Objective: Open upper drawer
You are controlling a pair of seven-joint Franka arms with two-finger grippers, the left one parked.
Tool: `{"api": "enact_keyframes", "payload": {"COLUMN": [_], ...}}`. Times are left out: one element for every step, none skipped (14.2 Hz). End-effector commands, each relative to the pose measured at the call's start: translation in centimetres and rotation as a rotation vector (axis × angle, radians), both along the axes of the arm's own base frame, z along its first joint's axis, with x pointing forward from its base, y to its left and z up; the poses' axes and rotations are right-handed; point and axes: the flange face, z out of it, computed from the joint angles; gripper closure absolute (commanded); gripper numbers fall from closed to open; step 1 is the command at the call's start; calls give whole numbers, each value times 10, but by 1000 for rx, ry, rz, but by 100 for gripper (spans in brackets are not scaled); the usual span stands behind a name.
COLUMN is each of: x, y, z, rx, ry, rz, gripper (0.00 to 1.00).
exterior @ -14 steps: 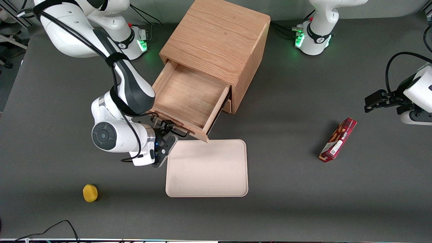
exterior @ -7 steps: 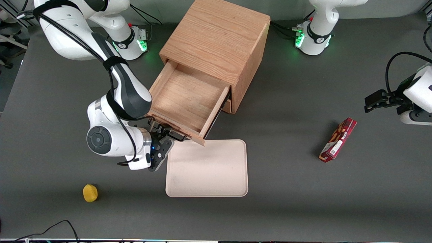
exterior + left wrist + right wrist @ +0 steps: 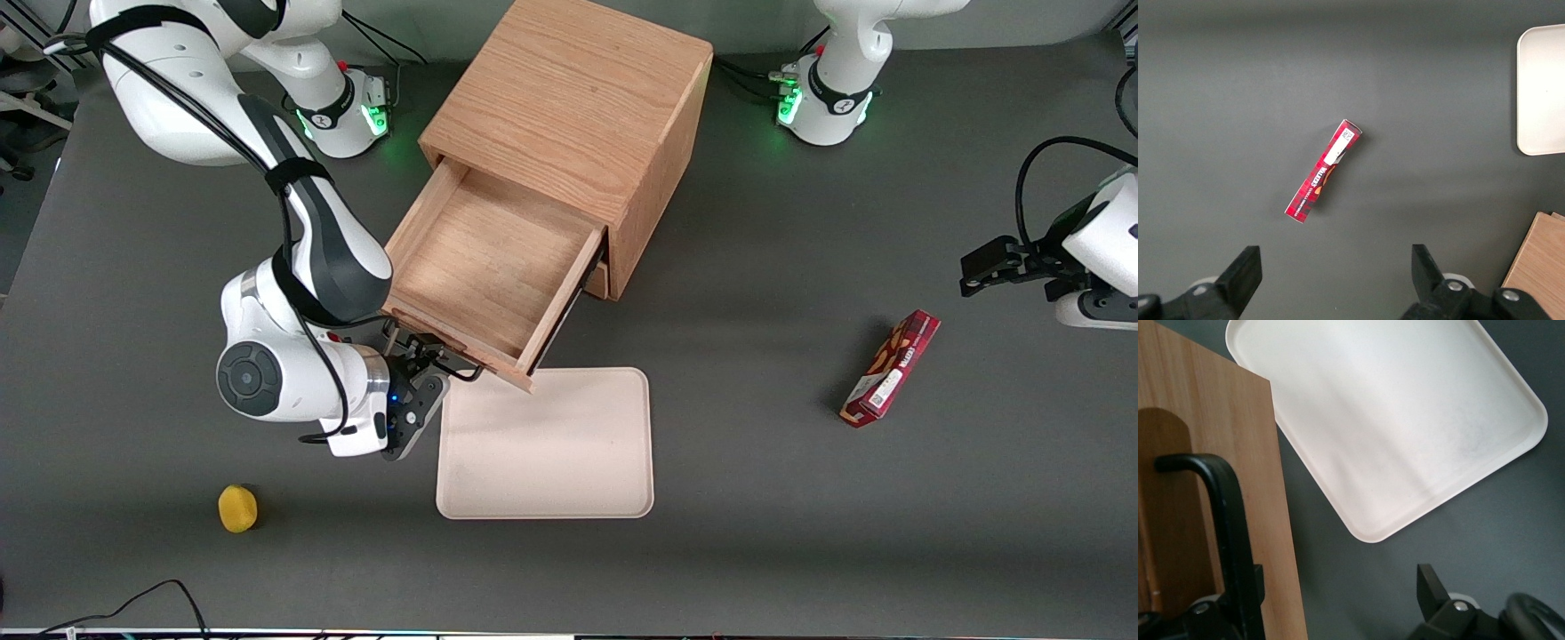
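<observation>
The front view looks steeply down on the whole counter [image 3: 756, 551]. Both wrist views face downward, closer. All three share the tray [image 3: 569, 462] [image 3: 1541, 93] [image 3: 1391, 420].

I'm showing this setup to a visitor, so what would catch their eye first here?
Likely the wooden cabinet, with its upper drawer pulled wide open and empty. The gripper sits at the drawer's black handle, open around the bar. A pale tray lies on the table just in front of the drawer.

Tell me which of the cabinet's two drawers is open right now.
The upper drawer is pulled far out, its bare inside showing. The lower drawer sits nearly flush in the cabinet. The gripper is at the upper drawer's black handle.
</observation>
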Motion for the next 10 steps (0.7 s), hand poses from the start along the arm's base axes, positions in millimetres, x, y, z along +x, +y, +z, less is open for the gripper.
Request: {"api": "enact_keyframes", "payload": {"x": [18,20,20,21,21,20,21,19,17,15], "y": [-33,-36,-36,-36,-36,-37,-36,-36,-32,-30], "z": [-29,-28,-29,-28,-27,-25,-19,-14,-9,-4], "rx": [-49,-47,-46,-45,-46,-50,-47,-51,-51,-50], "ry": [-12,-16,-16,-17,-14,-3,-4,5,11,10], "rz": [33,29,37,36,37,38,35,34,37,41], "gripper": [0,0,0,0,0,0,0,0,0,0]}}
